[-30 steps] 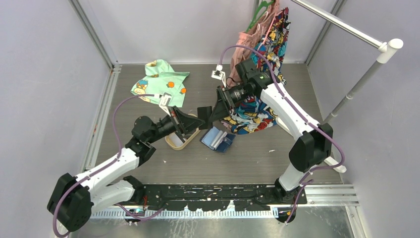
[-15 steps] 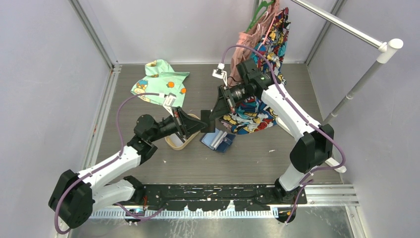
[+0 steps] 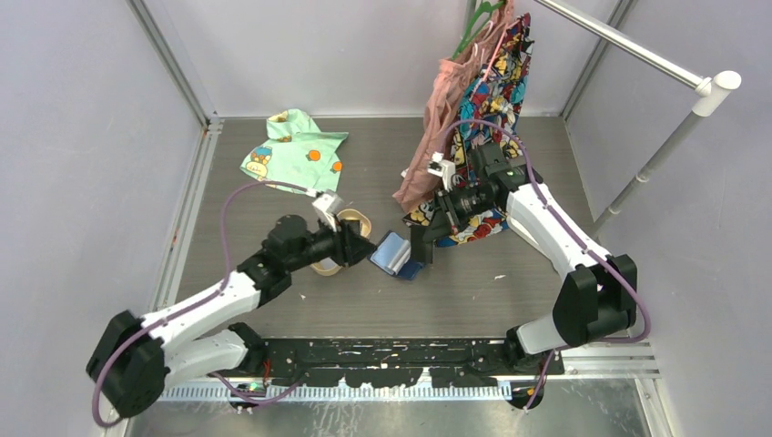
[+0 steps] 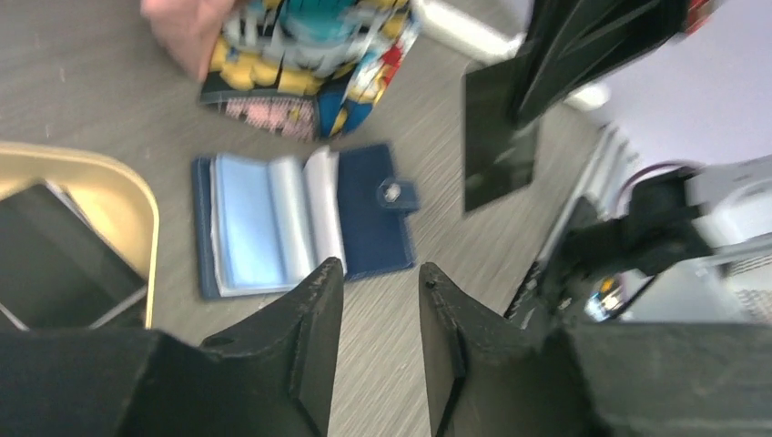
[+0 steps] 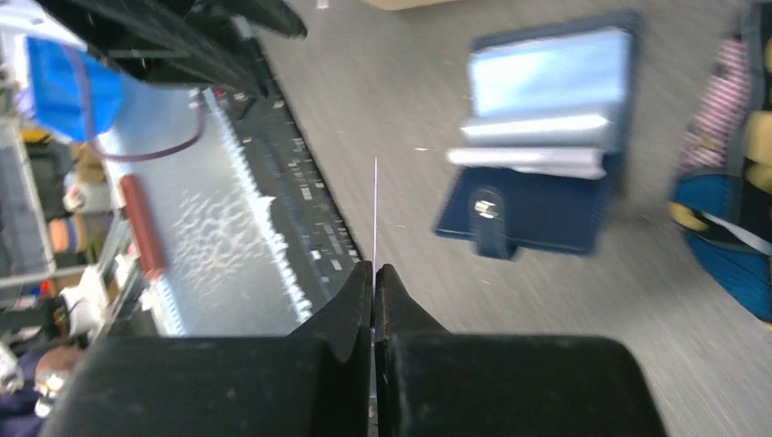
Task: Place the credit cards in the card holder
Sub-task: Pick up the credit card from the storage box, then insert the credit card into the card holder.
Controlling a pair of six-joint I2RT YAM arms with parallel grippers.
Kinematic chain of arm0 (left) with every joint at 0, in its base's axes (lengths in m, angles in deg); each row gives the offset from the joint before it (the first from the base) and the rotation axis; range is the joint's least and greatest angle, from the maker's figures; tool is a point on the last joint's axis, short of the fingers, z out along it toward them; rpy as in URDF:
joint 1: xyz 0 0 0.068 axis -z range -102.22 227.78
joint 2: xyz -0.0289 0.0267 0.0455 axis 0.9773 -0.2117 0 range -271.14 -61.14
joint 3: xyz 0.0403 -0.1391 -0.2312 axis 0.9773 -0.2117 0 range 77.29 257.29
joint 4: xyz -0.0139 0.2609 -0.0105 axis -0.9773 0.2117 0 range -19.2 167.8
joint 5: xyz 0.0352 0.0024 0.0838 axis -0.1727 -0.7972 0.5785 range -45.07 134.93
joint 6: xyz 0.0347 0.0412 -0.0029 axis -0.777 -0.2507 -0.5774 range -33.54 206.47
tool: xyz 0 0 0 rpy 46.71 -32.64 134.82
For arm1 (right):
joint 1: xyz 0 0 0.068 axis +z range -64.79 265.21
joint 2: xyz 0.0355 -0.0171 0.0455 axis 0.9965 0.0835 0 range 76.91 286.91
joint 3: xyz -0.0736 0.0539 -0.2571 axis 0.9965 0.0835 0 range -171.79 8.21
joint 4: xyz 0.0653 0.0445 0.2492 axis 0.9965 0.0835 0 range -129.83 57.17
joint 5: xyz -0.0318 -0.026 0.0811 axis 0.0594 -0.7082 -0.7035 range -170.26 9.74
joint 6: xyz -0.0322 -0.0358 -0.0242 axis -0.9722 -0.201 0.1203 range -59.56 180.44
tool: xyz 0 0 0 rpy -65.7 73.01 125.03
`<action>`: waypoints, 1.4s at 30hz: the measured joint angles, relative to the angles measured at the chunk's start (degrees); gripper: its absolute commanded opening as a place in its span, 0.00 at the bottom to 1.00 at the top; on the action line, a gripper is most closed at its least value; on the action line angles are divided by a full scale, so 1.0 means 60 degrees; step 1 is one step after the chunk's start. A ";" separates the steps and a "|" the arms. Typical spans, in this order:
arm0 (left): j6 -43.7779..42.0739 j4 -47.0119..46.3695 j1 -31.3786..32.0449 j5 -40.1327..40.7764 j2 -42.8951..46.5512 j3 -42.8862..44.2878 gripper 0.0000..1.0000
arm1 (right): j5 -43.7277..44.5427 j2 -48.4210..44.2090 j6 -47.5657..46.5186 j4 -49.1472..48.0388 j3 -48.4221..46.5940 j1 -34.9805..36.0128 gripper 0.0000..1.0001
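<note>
1. Centrally on the grey wood-grain surface [image 3: 510, 291], a small navy-blue card holder [image 4: 291, 218] lies open and flat. Its pale blue-grey glossy pockets face up, and its snap tab [image 4: 398, 193] sticks out on one side.
2. The left hand [image 4: 378, 273] hovers just beside the card holder. Its two black fingers [image 4: 314, 337] stand a narrow gap apart with nothing between them.
3. The right hand [image 5: 373, 270] is pinched tight on a dark credit card [image 4: 496, 127], gripping it by one edge. The card hangs down near the holder's snap side; whether its lower edge touches the surface cannot be told.
4. Seen from the right wrist, that card is edge-on, only a thin pale line rising from the closed fingertips.
5. A tan oval tray [image 4: 109, 177] sits just beside the holder, on the side away from the snap. It holds more dark credit cards [image 4: 55, 264]; their number cannot be told.
6. Farther back on the surface lies a crumpled mint-green cloth [image 3: 293, 143] with orange print.
7. A bright cartoon-print garment [image 3: 492, 82] hangs near the right arm, its lower part reaching the surface.
</note>
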 measured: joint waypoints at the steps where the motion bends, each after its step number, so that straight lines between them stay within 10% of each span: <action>1: -0.0091 0.0051 0.0204 0.0237 -0.0353 0.0004 0.30 | 0.0284 -0.0029 0.0051 -0.0168 0.0164 -0.0204 0.01; 15: -0.0659 0.0827 0.1184 0.2827 -0.5570 0.2149 0.13 | 0.1588 -0.0678 0.1668 -0.2186 0.1796 -0.0554 0.01; 42: -0.0109 -0.1075 0.2492 0.2113 -0.7158 0.2106 0.21 | 0.5217 0.0404 0.6608 -0.5184 0.2710 0.1009 0.01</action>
